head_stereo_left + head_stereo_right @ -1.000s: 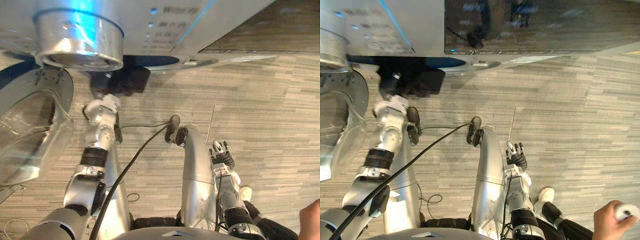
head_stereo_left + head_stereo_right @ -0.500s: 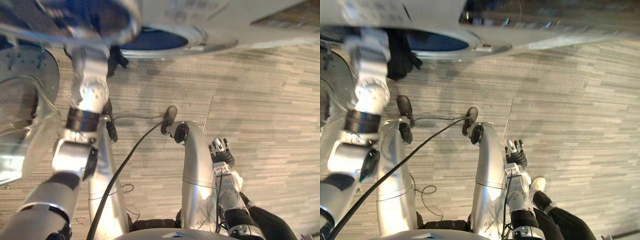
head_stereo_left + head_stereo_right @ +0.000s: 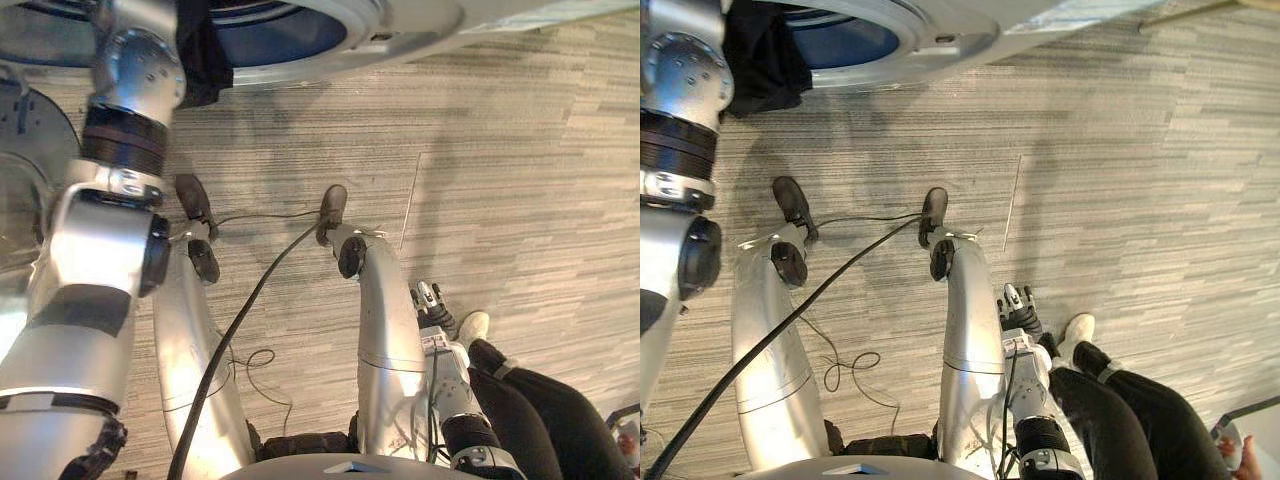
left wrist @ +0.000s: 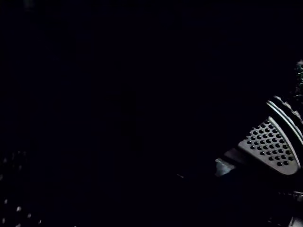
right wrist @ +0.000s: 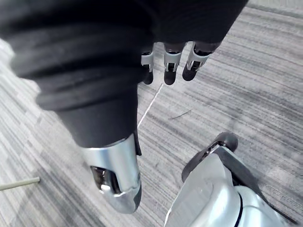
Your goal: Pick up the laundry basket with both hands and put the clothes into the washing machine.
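Loading clothes: left arm (image 3: 125,90) reaches into washing machine (image 3: 400,15) past dark clothes (image 3: 205,55), left hand's state untellable, right hand (image 3: 1017,316) hangs relaxed; next, withdraw.

left arm (image 3: 120,150) stretched forward, right hand (image 3: 1015,312) hanging, fingers (image 5: 169,59) relaxed

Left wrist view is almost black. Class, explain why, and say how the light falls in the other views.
Left wrist view: dark nearly throughout, one perforated metal part catching light, which would fit a camera inside the washing machine. Left eye view: a soft shadow darkens the floor just below the machine's opening. Right wrist view: evenly lit floor, the right hand hanging open above it.
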`<state>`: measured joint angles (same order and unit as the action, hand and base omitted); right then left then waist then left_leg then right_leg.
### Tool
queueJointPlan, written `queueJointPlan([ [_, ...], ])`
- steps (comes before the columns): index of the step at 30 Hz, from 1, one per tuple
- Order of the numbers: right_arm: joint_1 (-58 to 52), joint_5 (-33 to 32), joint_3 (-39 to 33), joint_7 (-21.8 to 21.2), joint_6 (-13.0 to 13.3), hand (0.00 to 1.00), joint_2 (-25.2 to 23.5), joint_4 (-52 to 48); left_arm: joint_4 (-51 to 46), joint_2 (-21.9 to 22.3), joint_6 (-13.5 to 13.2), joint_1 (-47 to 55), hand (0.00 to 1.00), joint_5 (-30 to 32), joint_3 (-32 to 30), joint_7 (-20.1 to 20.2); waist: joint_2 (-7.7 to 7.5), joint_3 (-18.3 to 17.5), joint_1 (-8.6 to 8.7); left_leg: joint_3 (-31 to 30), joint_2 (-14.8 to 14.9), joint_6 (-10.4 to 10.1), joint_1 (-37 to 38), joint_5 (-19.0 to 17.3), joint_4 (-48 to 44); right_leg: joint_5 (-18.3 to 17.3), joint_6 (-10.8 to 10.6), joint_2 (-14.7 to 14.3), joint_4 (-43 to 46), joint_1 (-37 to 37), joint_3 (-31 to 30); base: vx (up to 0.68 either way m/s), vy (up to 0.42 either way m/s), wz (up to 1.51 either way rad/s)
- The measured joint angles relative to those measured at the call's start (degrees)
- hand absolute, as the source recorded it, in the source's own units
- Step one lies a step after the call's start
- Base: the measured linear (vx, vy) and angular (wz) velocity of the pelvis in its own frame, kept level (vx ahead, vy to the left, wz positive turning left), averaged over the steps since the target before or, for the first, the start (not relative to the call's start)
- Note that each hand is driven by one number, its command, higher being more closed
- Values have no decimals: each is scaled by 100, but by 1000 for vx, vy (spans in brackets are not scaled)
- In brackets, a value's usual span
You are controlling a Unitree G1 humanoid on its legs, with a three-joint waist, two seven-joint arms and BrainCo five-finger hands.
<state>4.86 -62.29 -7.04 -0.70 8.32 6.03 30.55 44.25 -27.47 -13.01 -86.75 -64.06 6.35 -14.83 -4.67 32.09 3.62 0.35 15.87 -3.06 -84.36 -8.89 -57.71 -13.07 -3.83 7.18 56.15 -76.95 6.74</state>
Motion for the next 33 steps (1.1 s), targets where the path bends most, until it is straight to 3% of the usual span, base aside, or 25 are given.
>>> queueJointPlan([
  [3,0,-76,-64,29,31,0,-51,36,20,-126,-46,-302,100,-173,1,-154,-40,-7,14,-4,51,26,-121,9,19,84,31,-46,-89,-104,5,-27,23,-14],
  [12,2,-375,-264,263,135,0,-99,437,-225,-79,-525,-769,100,-709,-283,-651,-43,-5,106,-41,136,67,-414,-67,-330,145,2,-81,93,-329,-9,-17,19,-8],
  [19,3,-387,-307,258,125,0,-85,389,-1413,-60,-1370,-1499,100,-790,-300,-902,-47,-6,125,-19,146,142,-508,-160,-521,130,-21,-65,222,-424,-85,-10,20,-2],
  [23,3,-389,-526,257,132,0,-86,370,-1423,-61,-1512,-1514,100,-589,-366,-1149,-48,-6,149,-29,144,140,-551,-164,-531,129,-25,-58,220,-449,-74,-6,9,0],
  [26,2,-500,-667,252,143,0,-87,436,-1407,-272,-1253,-1512,100,391,-79,-1421,-47,-6,140,-43,105,164,-603,-168,-519,90,-37,-39,245,-512,-73,-27,27,5],
  [27,2,-511,-667,214,142,0,-92,477,-1400,-495,-692,-1509,100,1793,129,-1496,-47,-6,137,-50,90,164,-618,-160,-520,88,-41,-29,264,-526,-69,-27,24,6],
  [28,2,-521,-665,189,140,0,-100,534,-1400,-696,-407,-1509,100,2732,428,-1497,-47,-6,126,-49,82,160,-624,-154,-520,87,-45,-21,273,-528,-60,-23,28,7],
  [29,2,-544,-646,23,140,0,-98,694,-1434,-1007,77,-1510,100,4318,985,-1469,-43,-8,84,-44,80,158,-625,-151,-519,80,-37,-3,276,-525,-44,-16,28,4],
  [31,1,-544,-577,-62,150,0,-101,769,-1432,-1153,386,-1498,100,5445,1406,-1432,-43,-8,72,-43,79,159,-627,-151,-516,80,-34,4,274,-526,-39,0,0,0],
  [32,1,-544,-458,-198,153,0,-101,867,-1422,-1307,705,-1444,0,6828,1758,-1378,-41,-9,69,-45,80,159,-635,-151,-512,80,-29,13,263,-527,-31,-12,39,-3],
  [33,1,-579,-408,-266,134,0,-84,904,-1410,-1373,892,-1322,0,7776,2094,-1278,-39,-10,70,-42,81,159,-639,-152,-502,82,-20,22,239,-528,-18,-12,41,-4],
])
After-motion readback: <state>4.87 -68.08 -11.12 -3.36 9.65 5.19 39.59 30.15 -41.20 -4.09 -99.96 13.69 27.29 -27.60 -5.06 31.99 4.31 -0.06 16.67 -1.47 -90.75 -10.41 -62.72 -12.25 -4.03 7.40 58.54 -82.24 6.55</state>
